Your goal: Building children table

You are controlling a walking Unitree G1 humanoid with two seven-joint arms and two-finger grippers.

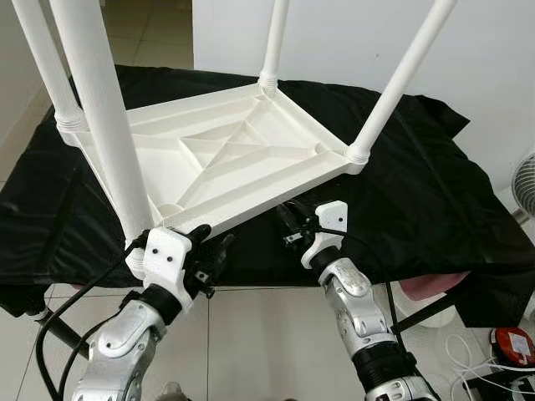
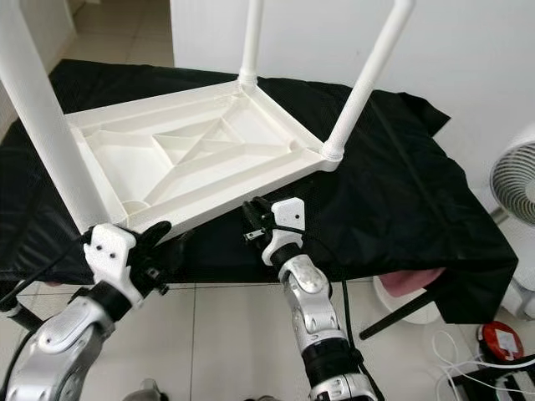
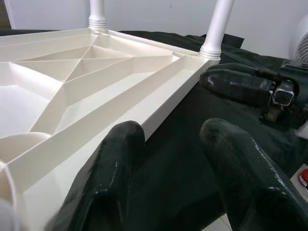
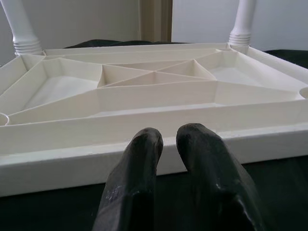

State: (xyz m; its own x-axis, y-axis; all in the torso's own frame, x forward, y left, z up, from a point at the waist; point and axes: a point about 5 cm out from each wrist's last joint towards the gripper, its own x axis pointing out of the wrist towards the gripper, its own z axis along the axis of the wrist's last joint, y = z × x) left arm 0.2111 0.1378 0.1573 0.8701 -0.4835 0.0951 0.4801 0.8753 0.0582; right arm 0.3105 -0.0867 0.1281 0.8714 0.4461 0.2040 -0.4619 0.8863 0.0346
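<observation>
White kids' table (image 1: 226,163) is flipped upside down on a black cloth (image 1: 418,200), ribbed underside up w/ diagonal braces. Four legs are screwed into the corners and stick up; the nearest leg (image 1: 104,125) is the biggest of the four in the head views.

Left arm comes up from below the table's near edge, forearm angled up and inward, wrist bent so the left gripper (image 1: 209,251) sits right at the near corner by that leg. In the left wrist view its fingers (image 3: 110,178) are spread fairly wide, one lying against the table's side rim, the other out over the cloth, nothing clamped.

Right arm rises more steeply from the floor side. The right gripper (image 1: 288,221) is at the same near edge, further along toward the far-right leg (image 1: 401,79). Its fingertips (image 4: 144,144) are nearly together, only a thin gap, pointing at the rim and just short of it or touching, can't tell which.

Beyond the table on the right: a fan (image 2: 514,180), and a small red-and-black round thing (image 1: 512,344) on the tiled floor w/ white cables (image 1: 468,355). No readable writing or brand anywhere.
</observation>
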